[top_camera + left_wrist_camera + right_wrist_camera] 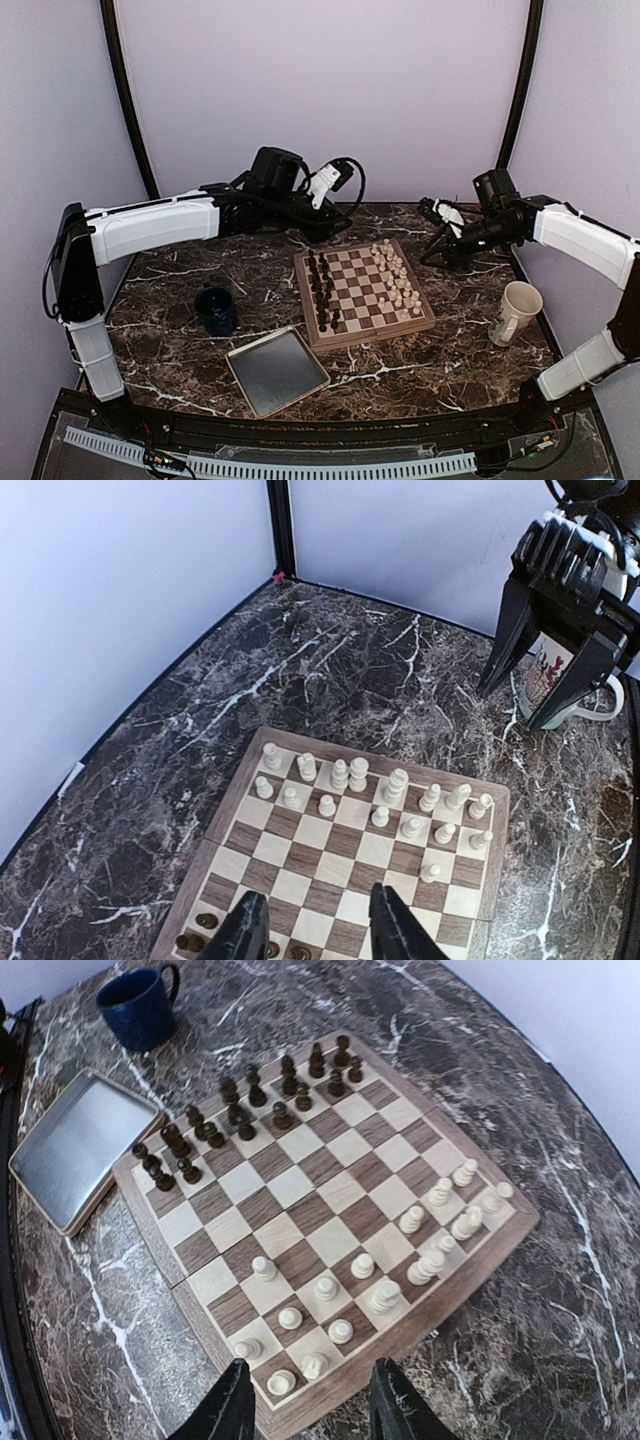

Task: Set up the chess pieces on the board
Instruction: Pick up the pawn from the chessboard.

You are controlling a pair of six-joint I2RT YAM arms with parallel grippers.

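Note:
The wooden chessboard (352,290) lies mid-table. Several cream-white chess pieces (395,280) stand in two rough rows along its right side; one pawn stands a square forward. They also show in the left wrist view (380,800) and the right wrist view (400,1250). My left gripper (318,228) hovers above the board's far-left corner, open and empty (320,930). My right gripper (440,255) hovers off the board's far-right corner, open and empty (310,1410). It also shows in the left wrist view (545,680).
Dark chess pieces (322,290) stand along the board's left side. A grey metal tray (277,370) lies in front of the board. A blue mug (216,310) stands to the left. A cream cup (516,312) stands at the right.

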